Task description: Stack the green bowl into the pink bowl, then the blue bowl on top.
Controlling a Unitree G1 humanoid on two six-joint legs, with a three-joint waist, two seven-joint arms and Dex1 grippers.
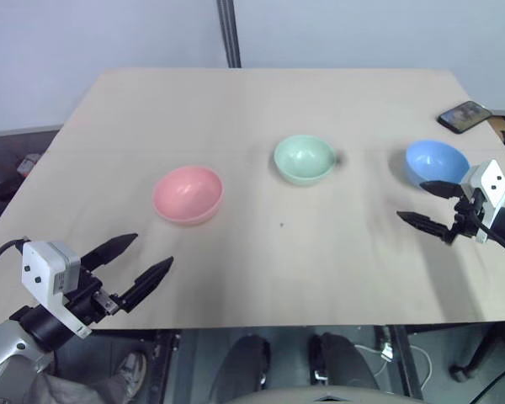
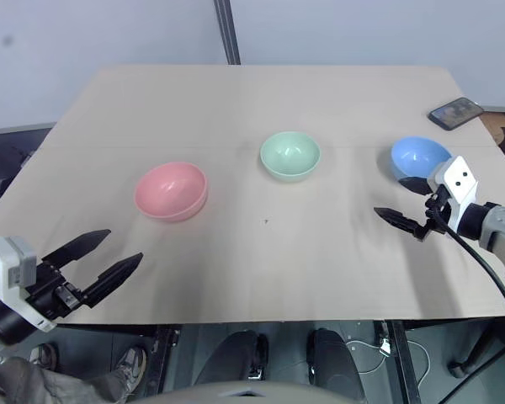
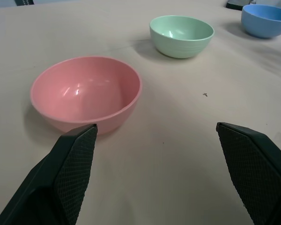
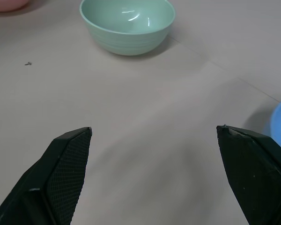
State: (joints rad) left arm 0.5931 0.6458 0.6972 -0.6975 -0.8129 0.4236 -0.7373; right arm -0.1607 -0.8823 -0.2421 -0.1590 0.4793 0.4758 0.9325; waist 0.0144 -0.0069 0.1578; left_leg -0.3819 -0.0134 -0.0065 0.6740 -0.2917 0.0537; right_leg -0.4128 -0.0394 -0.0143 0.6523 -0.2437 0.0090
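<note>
Three bowls stand apart in a row on the tan table (image 1: 261, 109): the pink bowl (image 1: 188, 194) at the left, the green bowl (image 1: 304, 159) in the middle, the blue bowl (image 1: 436, 162) at the right. All are upright and empty. My left gripper (image 1: 143, 263) hovers open near the table's front left edge, short of the pink bowl (image 3: 86, 92). My right gripper (image 1: 431, 204) is open just in front of the blue bowl, pointing left toward the green bowl (image 4: 127, 24). Neither gripper holds anything.
A dark phone (image 1: 465, 115) lies at the table's far right corner. A black pole (image 1: 228, 34) rises behind the far edge. Below the front edge are the floor and cables (image 1: 379, 353). Bare tabletop lies between the bowls and the front edge.
</note>
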